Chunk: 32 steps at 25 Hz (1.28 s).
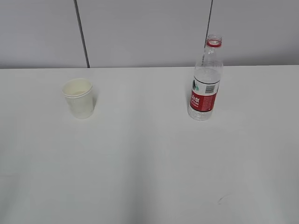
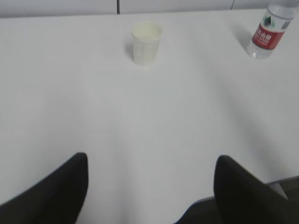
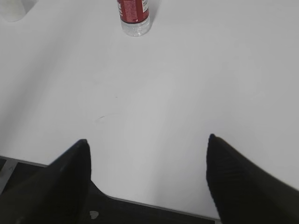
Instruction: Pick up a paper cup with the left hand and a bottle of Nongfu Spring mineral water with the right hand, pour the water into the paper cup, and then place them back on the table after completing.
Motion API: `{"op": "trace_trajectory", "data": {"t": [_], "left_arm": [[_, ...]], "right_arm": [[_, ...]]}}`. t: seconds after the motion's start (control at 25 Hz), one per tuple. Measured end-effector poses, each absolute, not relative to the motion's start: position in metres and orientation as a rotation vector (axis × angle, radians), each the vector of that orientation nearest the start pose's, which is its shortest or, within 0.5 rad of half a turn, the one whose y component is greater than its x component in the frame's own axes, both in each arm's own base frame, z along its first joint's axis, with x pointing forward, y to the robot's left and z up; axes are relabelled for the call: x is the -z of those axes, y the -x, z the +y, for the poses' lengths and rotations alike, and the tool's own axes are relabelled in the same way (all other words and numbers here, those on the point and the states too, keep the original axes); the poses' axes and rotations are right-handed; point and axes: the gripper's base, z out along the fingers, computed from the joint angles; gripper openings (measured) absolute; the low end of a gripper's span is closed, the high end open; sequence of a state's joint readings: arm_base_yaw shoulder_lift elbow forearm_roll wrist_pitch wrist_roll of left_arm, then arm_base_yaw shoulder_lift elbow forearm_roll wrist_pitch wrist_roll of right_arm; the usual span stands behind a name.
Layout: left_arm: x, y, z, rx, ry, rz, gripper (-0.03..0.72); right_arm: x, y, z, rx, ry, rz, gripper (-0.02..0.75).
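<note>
A white paper cup (image 1: 79,98) stands upright at the left of the white table (image 1: 149,158). A clear bottle (image 1: 205,79) with a red label and no cap stands upright at the right, with clear water in its lower part. Neither arm shows in the exterior view. In the left wrist view my left gripper (image 2: 152,161) is open and empty near the table's front edge, with the cup (image 2: 146,43) far ahead and the bottle (image 2: 270,32) at the upper right. In the right wrist view my right gripper (image 3: 147,142) is open and empty at the front edge, the bottle (image 3: 134,16) far ahead.
A small dark scuff mark (image 1: 223,199) lies on the table at the front right and also shows in the right wrist view (image 3: 100,117). A grey panelled wall (image 1: 149,32) stands behind the table. The table's front edge (image 3: 154,203) runs under my right gripper.
</note>
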<state>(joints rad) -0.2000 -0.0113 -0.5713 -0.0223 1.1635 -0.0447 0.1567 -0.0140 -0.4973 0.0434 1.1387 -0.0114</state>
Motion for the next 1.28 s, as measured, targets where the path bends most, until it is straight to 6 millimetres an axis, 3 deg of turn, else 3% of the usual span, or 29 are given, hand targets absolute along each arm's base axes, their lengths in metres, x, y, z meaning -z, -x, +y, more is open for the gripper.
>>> {"op": "trace_trajectory", "data": {"t": [0.68,1.0,1.28], "left_arm": [[-0.2791,0.0117,-0.0014,0.204,-0.161,2.058,0.501],[-0.2787,0.0111,-0.0032,0.118,-0.02,2.062,0.491],[-0.2787,0.011,-0.0033,0.104,0.002,2.061,0.489]], "right_arm": [[-0.2688,0.0107,0.0015,-0.132,0.182,2.108,0.568],[-0.2687,0.01,-0.0024,-0.074,0.177,2.107,0.568],[-0.2687,0.01,-0.0026,-0.073,0.175,2.108,0.568]]}}
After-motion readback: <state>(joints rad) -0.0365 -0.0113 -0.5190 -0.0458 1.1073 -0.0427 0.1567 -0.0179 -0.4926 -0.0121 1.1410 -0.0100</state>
